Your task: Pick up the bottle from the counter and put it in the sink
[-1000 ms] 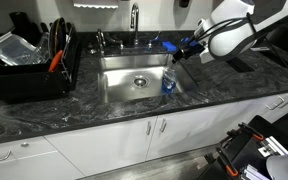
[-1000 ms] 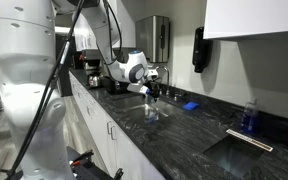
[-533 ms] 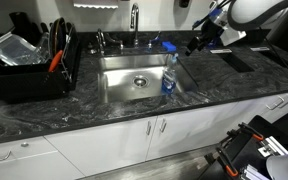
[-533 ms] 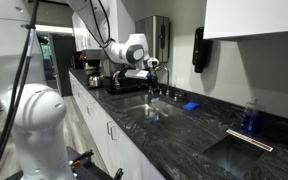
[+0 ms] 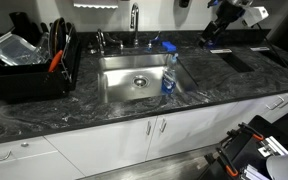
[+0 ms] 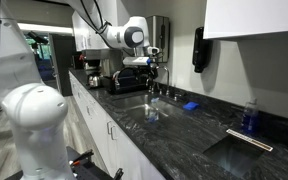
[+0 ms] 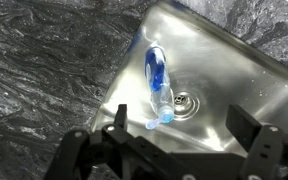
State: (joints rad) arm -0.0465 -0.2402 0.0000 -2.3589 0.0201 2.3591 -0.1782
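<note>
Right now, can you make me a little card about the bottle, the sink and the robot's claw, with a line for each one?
bottle: clear with blue liquid, inside the sink, close to one side wall, seems upright
sink: shiny metal, drain in the middle
gripper: open, holding nothing, high above the counter, apart from the bottle
dish rack: black, on the counter beside the sink
job: looks done, bottle is in the sink

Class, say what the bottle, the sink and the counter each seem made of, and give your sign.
Bottle: likely clear plastic; see-through, blue inside. Sink: stainless steel, brushed; grey sheen with reflections. Counter: dark polished stone, perhaps granite or an imitation; pale veins, glossy.
</note>
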